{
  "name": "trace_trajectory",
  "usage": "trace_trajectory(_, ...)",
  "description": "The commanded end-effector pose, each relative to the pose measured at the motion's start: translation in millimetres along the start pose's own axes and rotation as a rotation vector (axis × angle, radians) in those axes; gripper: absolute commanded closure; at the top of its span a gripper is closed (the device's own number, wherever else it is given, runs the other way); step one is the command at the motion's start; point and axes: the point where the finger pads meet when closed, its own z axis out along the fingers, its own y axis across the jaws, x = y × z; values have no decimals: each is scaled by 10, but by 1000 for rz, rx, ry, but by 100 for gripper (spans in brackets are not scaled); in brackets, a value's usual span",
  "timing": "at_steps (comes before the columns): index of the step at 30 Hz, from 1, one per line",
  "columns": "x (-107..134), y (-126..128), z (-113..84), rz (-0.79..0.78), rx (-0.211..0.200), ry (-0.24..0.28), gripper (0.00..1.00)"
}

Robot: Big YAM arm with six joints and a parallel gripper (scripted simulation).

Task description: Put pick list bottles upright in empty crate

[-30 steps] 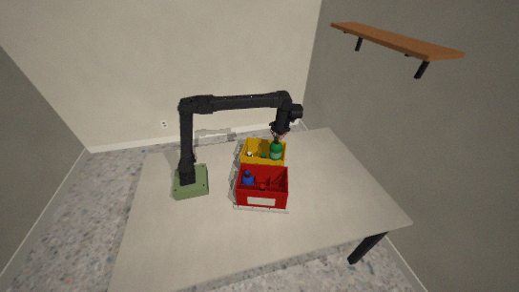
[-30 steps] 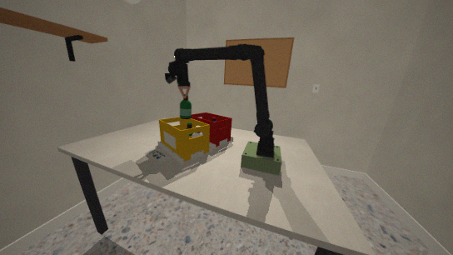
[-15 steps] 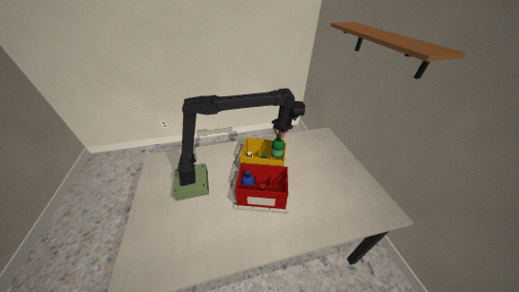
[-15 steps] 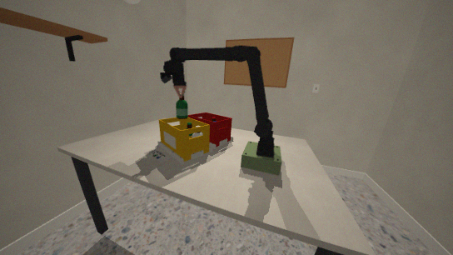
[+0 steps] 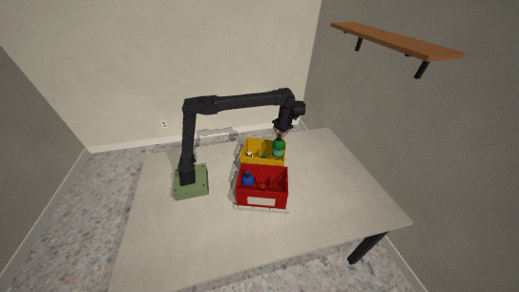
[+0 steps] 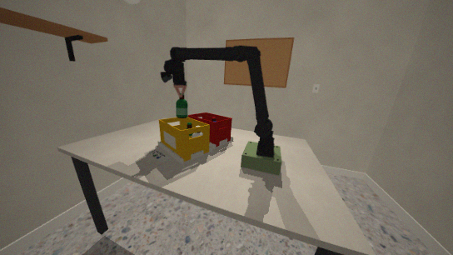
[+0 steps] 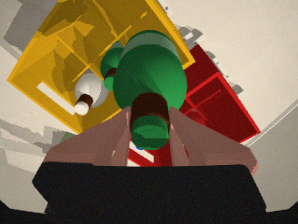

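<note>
Top view: black arm reaching out over the yellow crate, which stands on the pale surface. Fingers closed on the dark neck of a large green bottle, pale label, green cap. Bottle hangs about upright above the yellow crate, on the side away from the green base.

Inside the yellow crate: a white-capped bottle and a smaller green bottle, in separate compartments. Just beside the yellow crate: red crate, holding a blue bottle and a red-topped bottle. Exterior view: small coloured marks of the pick list on the surface near the yellow crate, in shadow; too small to read.
</note>
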Motion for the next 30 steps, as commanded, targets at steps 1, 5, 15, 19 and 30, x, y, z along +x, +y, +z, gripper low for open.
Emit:
trace_trajectory(1, -120, -11, -701, 6, 75, -126, 100)
trace_trajectory(5, -120, -10, -705, 6, 76, -126, 100)
trace_trajectory(15, -114, 8, -717, 5, 77, -128, 100)
trace_trajectory(19, -110, 13, -721, 4, 77, -128, 100)
trace_trajectory(30, -92, 19, -733, 5, 77, -129, 100)
